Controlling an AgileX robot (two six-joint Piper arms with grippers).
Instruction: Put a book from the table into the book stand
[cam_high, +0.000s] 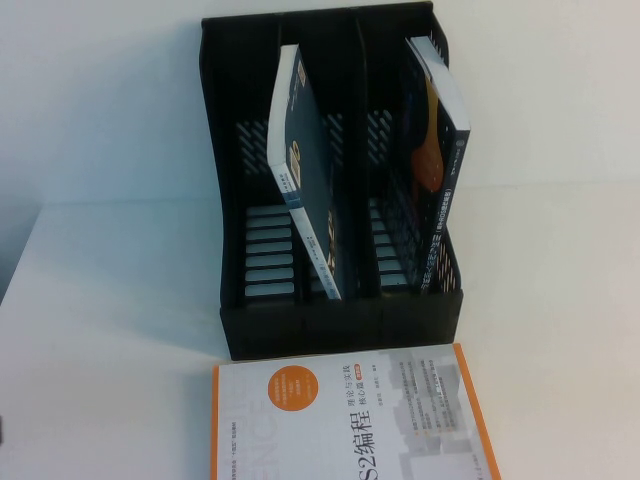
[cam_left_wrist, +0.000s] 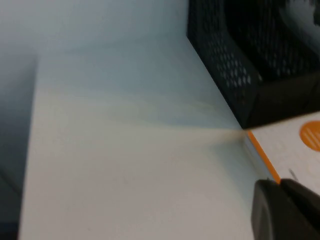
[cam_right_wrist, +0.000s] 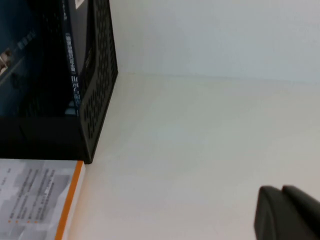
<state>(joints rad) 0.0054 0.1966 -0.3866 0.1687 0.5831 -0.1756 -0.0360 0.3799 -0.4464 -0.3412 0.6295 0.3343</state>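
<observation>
A white book with an orange edge (cam_high: 350, 420) lies flat on the table just in front of the black book stand (cam_high: 340, 335). It also shows in the left wrist view (cam_left_wrist: 290, 147) and the right wrist view (cam_right_wrist: 37, 200). The stand holds a dark blue book (cam_high: 310, 190) leaning in its middle slot and another dark book (cam_high: 440, 130) in its right slot. Neither gripper shows in the high view. My left gripper (cam_left_wrist: 279, 184) is shut and empty by the lying book's orange left edge. My right gripper (cam_right_wrist: 281, 190) is shut and empty over bare table to the right of the stand.
The stand's left slot (cam_high: 268, 250) holds no book. The white table (cam_high: 110, 330) runs bare to the left and right of the stand. A white wall stands behind it.
</observation>
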